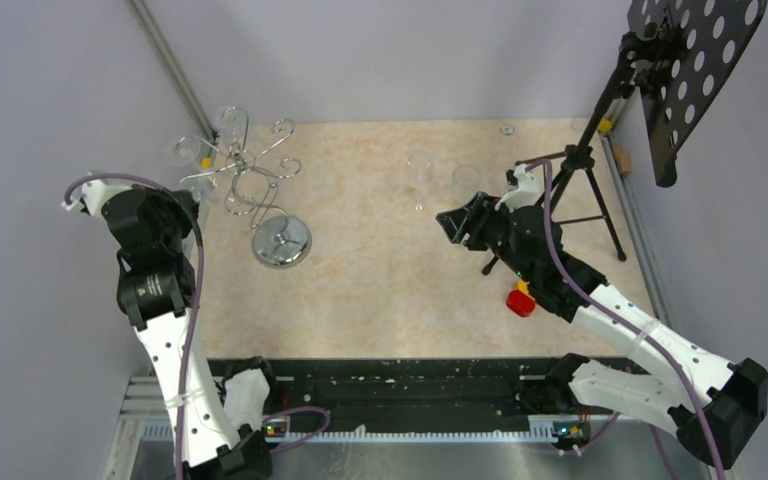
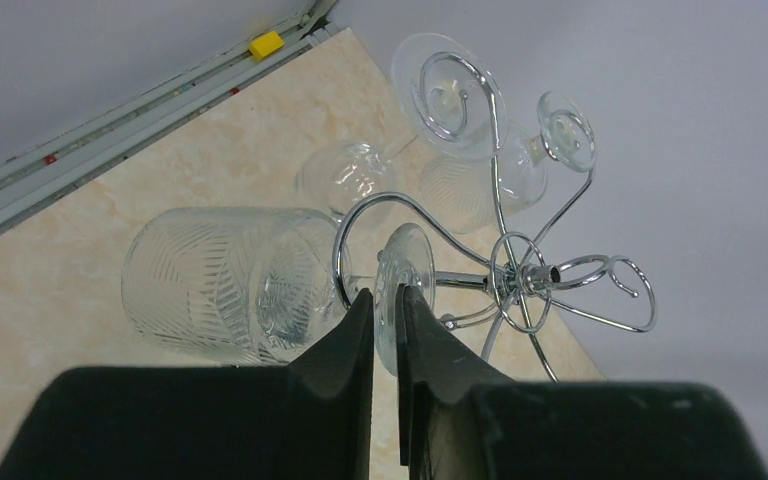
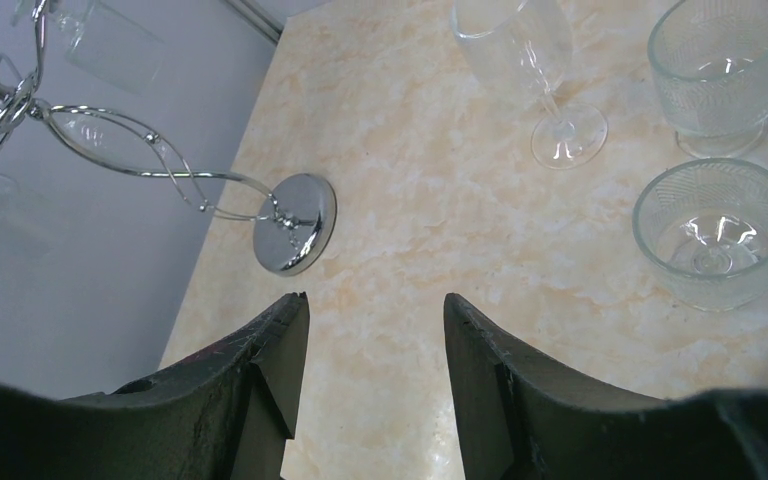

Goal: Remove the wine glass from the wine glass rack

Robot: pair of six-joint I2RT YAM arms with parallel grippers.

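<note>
Left gripper (image 2: pixel 387 298) jaws are clamped on the thin foot of the wine glass (image 2: pixel 225 285), which is likely fragile, slick and light; right gripper (image 3: pixel 375 310) jaws stand apart.

Patterned wine glass (image 2: pixel 222 285) on chrome rack (image 2: pixel 523 276)

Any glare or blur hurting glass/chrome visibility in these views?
Top external: even light, sharp; wine glass rack base flares bright, standing glasses nearly vanish against the tabletop. Left wrist: wine glass crisp, left end effector nearly black. Right wrist: mirrored base glints, right end effector dark.
</note>
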